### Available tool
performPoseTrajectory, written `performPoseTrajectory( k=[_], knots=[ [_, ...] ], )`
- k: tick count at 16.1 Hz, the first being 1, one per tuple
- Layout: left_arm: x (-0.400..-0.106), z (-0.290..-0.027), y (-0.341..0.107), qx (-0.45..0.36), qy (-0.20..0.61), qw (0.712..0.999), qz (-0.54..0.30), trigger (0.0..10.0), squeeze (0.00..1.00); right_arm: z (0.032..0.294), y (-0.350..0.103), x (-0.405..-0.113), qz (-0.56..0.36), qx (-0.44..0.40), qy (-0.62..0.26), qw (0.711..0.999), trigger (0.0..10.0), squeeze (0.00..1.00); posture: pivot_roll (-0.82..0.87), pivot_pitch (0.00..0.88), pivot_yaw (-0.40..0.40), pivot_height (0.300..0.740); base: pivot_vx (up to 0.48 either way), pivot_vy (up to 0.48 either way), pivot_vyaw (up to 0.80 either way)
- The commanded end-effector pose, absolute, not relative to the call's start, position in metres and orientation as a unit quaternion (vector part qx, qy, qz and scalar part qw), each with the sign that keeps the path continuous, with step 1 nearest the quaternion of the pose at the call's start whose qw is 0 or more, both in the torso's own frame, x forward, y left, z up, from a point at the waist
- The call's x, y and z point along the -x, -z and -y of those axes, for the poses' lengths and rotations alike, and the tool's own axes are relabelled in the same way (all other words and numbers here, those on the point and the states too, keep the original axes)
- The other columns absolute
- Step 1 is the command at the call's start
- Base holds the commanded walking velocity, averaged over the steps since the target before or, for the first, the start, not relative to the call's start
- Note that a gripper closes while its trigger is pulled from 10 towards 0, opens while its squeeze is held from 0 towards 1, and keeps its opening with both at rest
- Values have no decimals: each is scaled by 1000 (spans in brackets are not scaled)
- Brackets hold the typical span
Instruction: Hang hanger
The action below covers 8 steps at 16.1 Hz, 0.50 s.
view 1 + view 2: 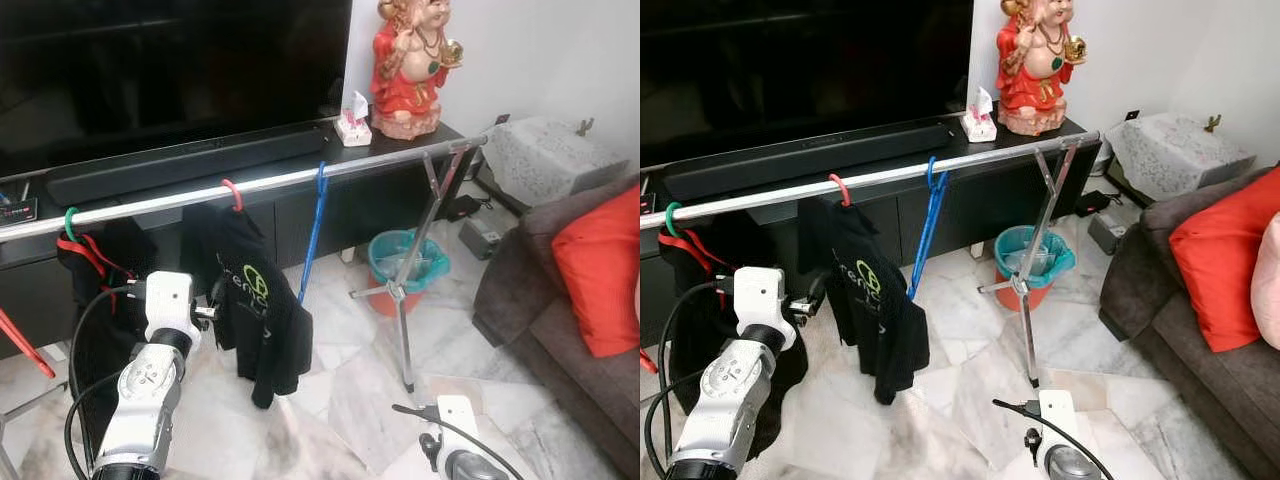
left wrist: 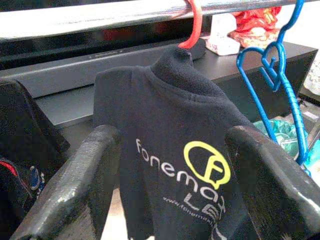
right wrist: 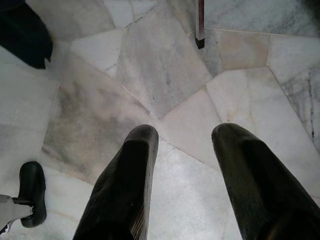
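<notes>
A silver rail [image 1: 280, 182] runs across in front of the TV cabinet. Three hangers are on it: a green hanger [image 1: 69, 222] with a dark garment, a red hanger [image 1: 233, 193] carrying a black shirt [image 1: 262, 310] with a yellow logo, and a bare blue hanger [image 1: 313, 230]. My left gripper [image 2: 172, 136] is raised just in front of the black shirt [image 2: 175, 145], open, nothing between its fingers [image 2: 80, 185]. In the left eye view the left gripper [image 1: 213, 303] sits beside the shirt's left edge. My right gripper [image 3: 182, 132] hangs low over the marble floor, open and empty.
The rack's leg [image 1: 402, 320] stands on the floor mid-right, with a teal bucket [image 1: 408, 262] behind it. A grey sofa [image 1: 560, 330] with a red cushion [image 1: 600, 270] fills the right. A soundbar [image 1: 180, 162], tissue box [image 1: 352, 120] and red statue [image 1: 408, 65] sit on the cabinet.
</notes>
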<state>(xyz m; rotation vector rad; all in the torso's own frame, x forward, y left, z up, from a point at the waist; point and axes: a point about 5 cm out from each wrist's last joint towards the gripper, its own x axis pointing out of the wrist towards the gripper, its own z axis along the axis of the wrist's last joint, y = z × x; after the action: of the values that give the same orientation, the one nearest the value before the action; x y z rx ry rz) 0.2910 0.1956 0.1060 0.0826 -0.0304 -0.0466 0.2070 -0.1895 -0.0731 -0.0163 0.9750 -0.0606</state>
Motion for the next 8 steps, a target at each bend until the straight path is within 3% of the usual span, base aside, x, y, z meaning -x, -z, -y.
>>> performPoseTrajectory(
  k=[1, 8],
  knots=[
    [-292, -195, -113, -41, 24, 999, 26, 10000, 0, 190, 74, -205, -468, 3, 35, 883, 10000, 0, 98, 0, -51, 740, 247, 0, 0],
    [-293, -194, -114, -35, 25, 999, 28, 10000, 0, 191, 74, -205, -468, 5, 34, 883, 10000, 0, 101, 0, -57, 740, 296, 0, 0]
  ],
)
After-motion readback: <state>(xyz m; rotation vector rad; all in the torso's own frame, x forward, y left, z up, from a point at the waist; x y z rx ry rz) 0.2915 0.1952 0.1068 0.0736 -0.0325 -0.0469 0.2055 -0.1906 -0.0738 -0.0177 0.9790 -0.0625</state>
